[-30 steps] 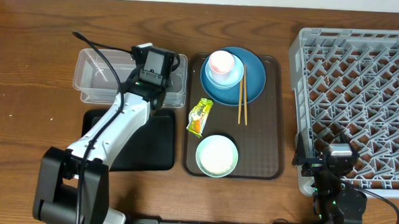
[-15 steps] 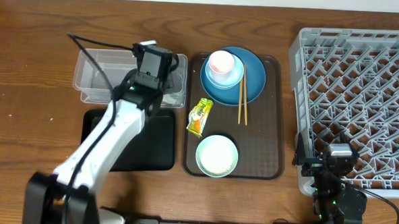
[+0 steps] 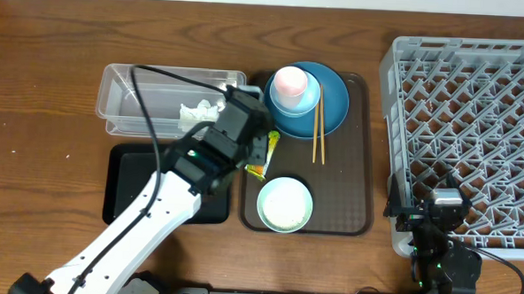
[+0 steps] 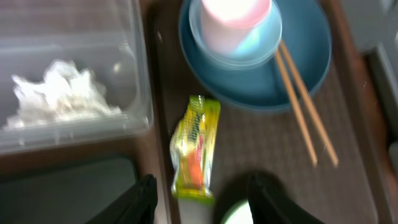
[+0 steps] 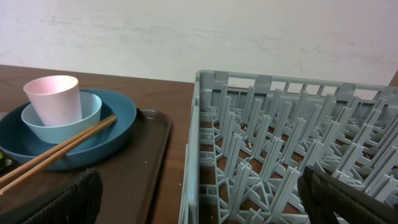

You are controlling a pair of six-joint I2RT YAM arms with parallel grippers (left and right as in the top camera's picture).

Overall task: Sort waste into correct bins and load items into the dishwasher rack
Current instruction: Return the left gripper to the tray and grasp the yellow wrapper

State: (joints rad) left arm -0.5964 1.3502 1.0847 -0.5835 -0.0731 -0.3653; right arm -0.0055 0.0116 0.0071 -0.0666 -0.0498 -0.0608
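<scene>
The yellow-green wrapper [image 3: 262, 156] [image 4: 197, 149] lies on the left edge of the brown tray [image 3: 349, 186]. My left gripper [image 3: 255, 145] [image 4: 202, 202] hovers over it, open and holding nothing, one finger on each side of the wrapper's near end. The crumpled tissue [image 3: 197, 115] [image 4: 59, 96] rests in the clear container [image 3: 122, 97]. A pink cup [image 3: 290, 82] sits in the light blue bowl [image 3: 306, 100] on the dark blue plate [image 3: 333, 101], with chopsticks [image 3: 318, 132] leaning on the plate's rim. The mint-green bowl [image 3: 284, 204] stands at the tray's front. My right gripper [image 3: 436, 212] [image 5: 205, 205] is wide open at the grey rack's [image 3: 475, 130] front left corner.
The flat black tray [image 3: 128, 181] lies in front of the clear container, partly under my left arm. The rack [image 5: 280, 155] fills the right side of the table. A black cable loops over the clear container.
My left arm has swung from above the clear container to the right and forward, over the wrapper. The tissue now shows lying in the container. The right arm has not moved.
</scene>
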